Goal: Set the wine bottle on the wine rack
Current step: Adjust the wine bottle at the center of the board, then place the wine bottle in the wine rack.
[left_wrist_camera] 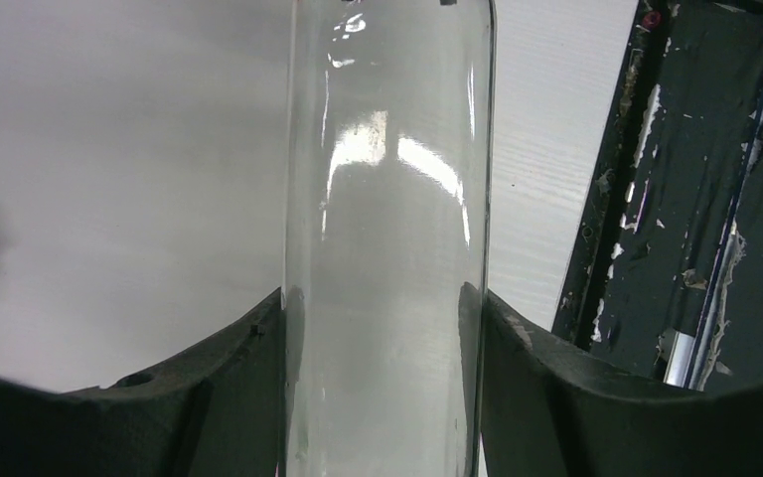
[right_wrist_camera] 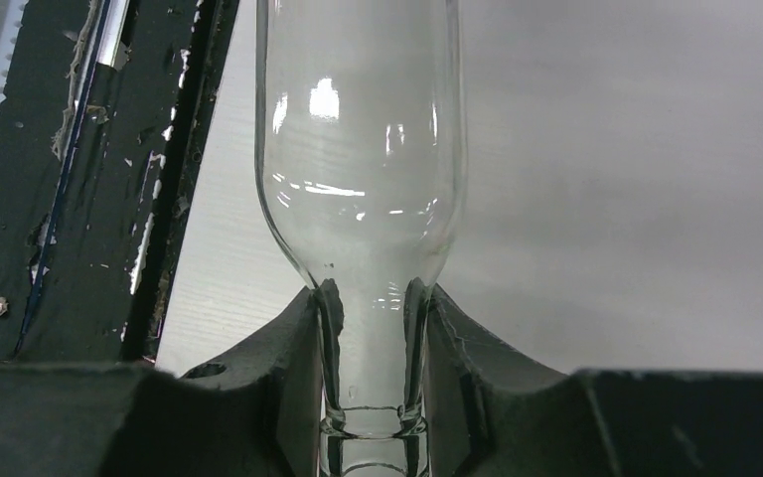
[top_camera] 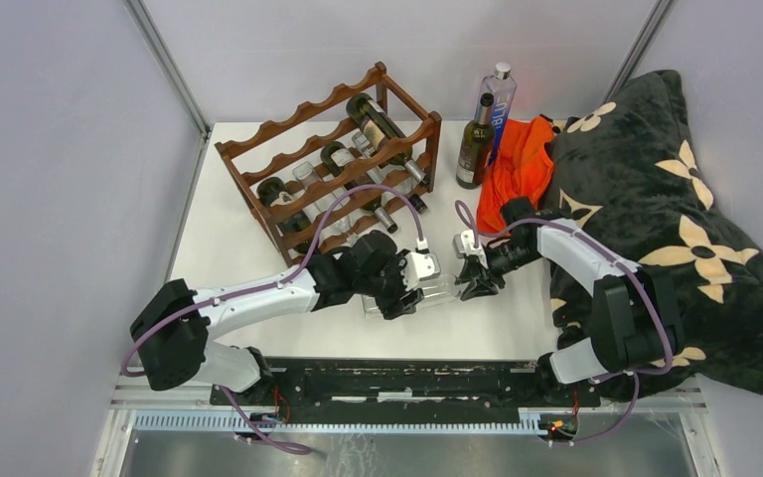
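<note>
Clear wine bottle (left_wrist_camera: 387,248) gripped twice: left jaws around body, right jaws pinching neck, at near side of desk (top_camera: 517,323).

Wine bottle (left_wrist_camera: 387,248): clear glass, smooth and glossy; you'll see bright glints across it.
Wine rack (top_camera: 328,164): reddish-brown wood with a soft sheen.
Fingers (left_wrist_camera: 209,407): matt black, finely grainy to your eye.
Table (top_camera: 517,323): white, matt, faintly ribbed when you look close.
Front rail (left_wrist_camera: 695,199): black paint, chipped and scratched, with pale patches.
Blanket (top_camera: 656,199): black plush cloth, soft-napped.
Orange cloth (top_camera: 517,164): thin, slightly shiny fabric.
</note>
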Controlling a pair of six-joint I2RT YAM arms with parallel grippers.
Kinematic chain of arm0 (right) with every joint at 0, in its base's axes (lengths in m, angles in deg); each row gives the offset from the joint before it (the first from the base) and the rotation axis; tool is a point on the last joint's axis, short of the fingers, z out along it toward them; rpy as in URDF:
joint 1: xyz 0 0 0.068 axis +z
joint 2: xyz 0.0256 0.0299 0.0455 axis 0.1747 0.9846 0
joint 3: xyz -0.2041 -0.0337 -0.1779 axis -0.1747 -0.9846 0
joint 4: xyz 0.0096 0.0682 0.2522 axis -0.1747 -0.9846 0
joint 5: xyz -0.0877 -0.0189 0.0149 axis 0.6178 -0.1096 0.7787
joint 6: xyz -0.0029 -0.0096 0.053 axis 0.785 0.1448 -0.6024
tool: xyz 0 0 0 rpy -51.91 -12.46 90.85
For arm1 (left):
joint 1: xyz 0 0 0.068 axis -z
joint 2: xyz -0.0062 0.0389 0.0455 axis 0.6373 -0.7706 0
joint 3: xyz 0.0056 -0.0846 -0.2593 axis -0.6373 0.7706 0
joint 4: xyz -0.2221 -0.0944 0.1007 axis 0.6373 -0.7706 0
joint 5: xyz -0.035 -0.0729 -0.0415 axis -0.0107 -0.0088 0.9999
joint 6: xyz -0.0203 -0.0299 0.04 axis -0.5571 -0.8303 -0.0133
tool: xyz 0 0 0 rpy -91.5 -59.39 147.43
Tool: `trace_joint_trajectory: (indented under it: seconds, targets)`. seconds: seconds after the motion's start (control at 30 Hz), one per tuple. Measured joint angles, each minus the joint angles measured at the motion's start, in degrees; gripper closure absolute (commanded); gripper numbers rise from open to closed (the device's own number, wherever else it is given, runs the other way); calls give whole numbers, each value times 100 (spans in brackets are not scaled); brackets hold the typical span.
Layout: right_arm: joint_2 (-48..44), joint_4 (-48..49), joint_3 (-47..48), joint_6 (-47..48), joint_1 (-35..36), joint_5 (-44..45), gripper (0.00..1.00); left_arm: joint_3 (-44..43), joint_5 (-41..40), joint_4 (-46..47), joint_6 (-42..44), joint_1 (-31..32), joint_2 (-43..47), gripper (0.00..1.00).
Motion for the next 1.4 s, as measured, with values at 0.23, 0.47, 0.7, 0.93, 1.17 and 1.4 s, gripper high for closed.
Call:
trace_joint_trajectory:
  seconds: [0.23,0.47,0.7,0.93,1.17,1.4]
  targets:
    - [118,-424,369,61,-74,-83,100,0,-328,127,-44,-4,7,16]
    - [144,-592,420,-142,-181,-166,100,2,-662,188,-50,7,79,1]
    - [181,-763,527,-201,-295,-310,100,0,-885,197,-92,7,457,0]
    - [166,-916,570,-219,-476,-345,100,-295,-931,90,-343,7,1233,0]
    - [103,-909,570,-352,-527,-455,100,-807,-1093,-50,-645,7,2116,0]
    - [39,-719,564,-658,-527,-610,100,-1423,-1644,-446,-883,-146,2402,0]
